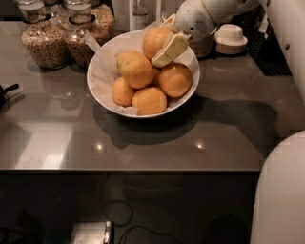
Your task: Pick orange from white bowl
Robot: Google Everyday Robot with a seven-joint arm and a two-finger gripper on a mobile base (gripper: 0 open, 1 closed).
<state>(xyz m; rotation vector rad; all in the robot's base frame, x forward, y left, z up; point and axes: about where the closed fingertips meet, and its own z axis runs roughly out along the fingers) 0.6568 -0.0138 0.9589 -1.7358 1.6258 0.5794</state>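
The white bowl (102, 76), lined with crinkled paper, sits at the back middle of the dark counter and holds several oranges. My gripper (161, 37) reaches in from the upper right. It is closing on the topmost orange (153, 42): one cream finger (170, 49) lies across its front right side, and the other shows behind its top. The topmost orange sits high in the pile, at the bowl's back right. Other oranges (137, 70) lie below and in front of it.
Glass jars of grains (44, 42) stand left of the bowl, one (82, 42) touching its rim area. Stacked small white dishes (230, 36) sit at the back right. A bottle (139, 12) stands behind the bowl. My white body (281, 190) fills the lower right.
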